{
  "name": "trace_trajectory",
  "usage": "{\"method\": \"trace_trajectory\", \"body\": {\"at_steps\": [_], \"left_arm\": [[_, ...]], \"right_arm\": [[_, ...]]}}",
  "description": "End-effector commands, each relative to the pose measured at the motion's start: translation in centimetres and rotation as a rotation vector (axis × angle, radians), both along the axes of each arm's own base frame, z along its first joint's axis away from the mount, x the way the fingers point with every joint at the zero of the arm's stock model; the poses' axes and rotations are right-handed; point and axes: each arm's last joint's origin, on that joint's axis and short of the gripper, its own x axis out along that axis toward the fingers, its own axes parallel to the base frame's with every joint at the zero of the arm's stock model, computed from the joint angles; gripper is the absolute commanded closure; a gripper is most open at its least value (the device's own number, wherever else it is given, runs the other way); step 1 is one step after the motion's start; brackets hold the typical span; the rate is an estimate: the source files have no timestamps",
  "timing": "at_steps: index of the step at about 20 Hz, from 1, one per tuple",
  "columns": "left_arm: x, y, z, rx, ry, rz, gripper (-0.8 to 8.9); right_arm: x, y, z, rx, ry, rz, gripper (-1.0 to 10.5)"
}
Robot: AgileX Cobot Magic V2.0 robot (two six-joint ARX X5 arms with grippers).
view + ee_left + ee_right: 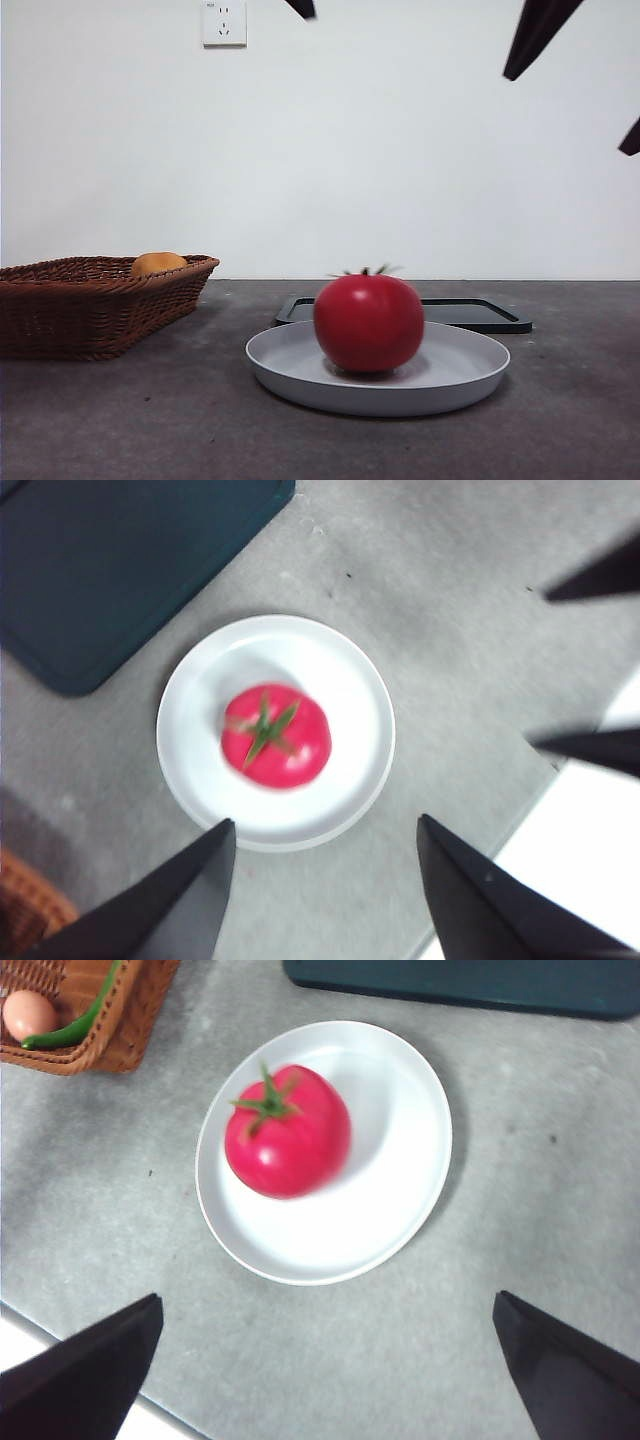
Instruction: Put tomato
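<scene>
**Tomato at rest on plate, both arms raised**

The tomato [368,322] sits upright, stem up, slightly off-centre on the white plate [460,385], whose rim would stop a roll. The left gripper [325,890] and right gripper [325,1360] hang high above the bench [560,430], the left's jaws partly open, the right's spread wide, holding nothing. Placement appears still to come. A basket [90,310] stands apart.

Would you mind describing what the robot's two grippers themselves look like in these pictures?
The left gripper has two matte black jaws, broad at the base and tapering to sharp points, with flat, plain faces. The right gripper matches: the same black, wedge-shaped jaws. No cables, markings or labels show on either. In the front view only dark pointed tips show at the top edge, and the two on the right belong to the right gripper.
</scene>
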Motion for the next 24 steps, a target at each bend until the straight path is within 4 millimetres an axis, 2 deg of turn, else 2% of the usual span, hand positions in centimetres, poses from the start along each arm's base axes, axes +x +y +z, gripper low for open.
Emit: {"method": "trace_trajectory", "body": {"at_steps": [1, 4, 7, 9, 13, 19, 24], "left_arm": [[-1.3, 1.2, 0.2, -0.005, -0.007, -0.011, 5.38], [-3.5, 3.8, -0.9, -0.021, 0.008, 0.031, 5.29], [-6.0, 7.2, -2.3, -0.075, 0.009, 0.108, 3.60], [-7.8, 9.4, -2.9, -0.116, -0.013, 0.166, 2.84], [-10.6, 12.7, -4.1, -0.166, -0.043, 0.263, 2.73], [-12.4, 14.8, -6.9, -0.189, -0.081, 0.311, 2.74], [-13.3, 15.7, -7.8, -0.244, -0.132, 0.296, 2.75]], "right_arm": [[1.1, 0.7, 0.4, -0.030, -0.020, 0.050, 3.6], [2.3, 1.4, 0.4, -0.055, -0.009, 0.080, 3.6], [3.1, 2.2, 0.4, -0.078, -0.008, 0.120, 3.6], [3.7, 2.9, 0.1, -0.095, 0.007, 0.143, 3.6], [5.3, 4.7, -1.1, -0.134, 0.050, 0.196, 3.6], [9.2, 8.5, -2.8, -0.190, 0.106, 0.259, 2.3], [11.8, 10.6, -4.6, -0.225, 0.154, 0.266, 1.6]]}}
